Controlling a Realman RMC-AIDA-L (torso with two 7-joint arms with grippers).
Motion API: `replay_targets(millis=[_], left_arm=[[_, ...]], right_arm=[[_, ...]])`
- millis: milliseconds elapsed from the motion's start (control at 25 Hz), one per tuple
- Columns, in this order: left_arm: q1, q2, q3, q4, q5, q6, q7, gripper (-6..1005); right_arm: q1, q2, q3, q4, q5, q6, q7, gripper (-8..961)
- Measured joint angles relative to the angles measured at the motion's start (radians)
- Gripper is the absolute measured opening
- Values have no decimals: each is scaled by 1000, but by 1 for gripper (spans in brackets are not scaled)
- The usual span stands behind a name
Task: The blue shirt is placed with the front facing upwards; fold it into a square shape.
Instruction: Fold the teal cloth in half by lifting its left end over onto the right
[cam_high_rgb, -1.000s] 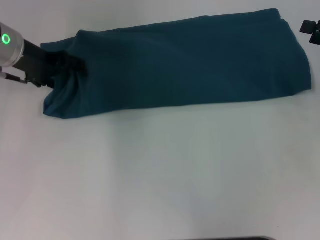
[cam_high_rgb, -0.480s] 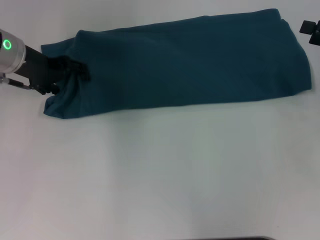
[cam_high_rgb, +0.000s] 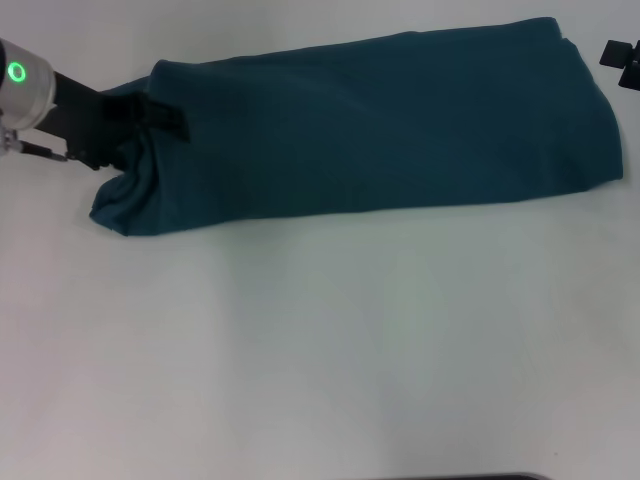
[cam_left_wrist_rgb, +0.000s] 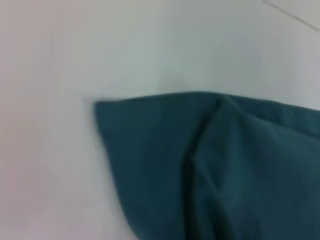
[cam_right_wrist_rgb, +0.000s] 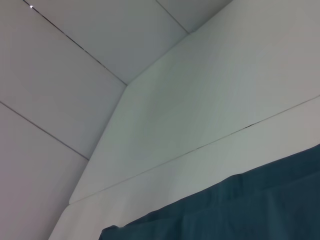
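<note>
The blue shirt (cam_high_rgb: 380, 125) lies on the white table (cam_high_rgb: 320, 350) as a long band, already folded lengthwise, stretching from the far right down toward the near left. No lettering shows on the upper face. It looks like soft, light cotton: it should drape and sag when lifted, crease easily and slide a little on the smooth table. A pinch through all layers at a corner or along the short end would probably hold best.

The left gripper (cam_high_rgb: 150, 115) reaches in low from the left edge, its dark body over the shirt's left end, where the cloth bunches into a ridge. Whether its jaws are pinching cloth I cannot tell. The right gripper (cam_high_rgb: 622, 58) sits at the far right edge, just beside the shirt's right end; its jaws cannot be made out either.
</note>
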Motion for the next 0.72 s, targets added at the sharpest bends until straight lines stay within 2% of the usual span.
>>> replay_targets(millis=[280,720], left_arm=[[-5,-15,4,0,130,-22,-21,948],[-14,-19,8,7,109,-10,-17,949]], right_arm=[[0,0,0,0,0,0,1,814],[2,0,0,0,0,0,2,812]])
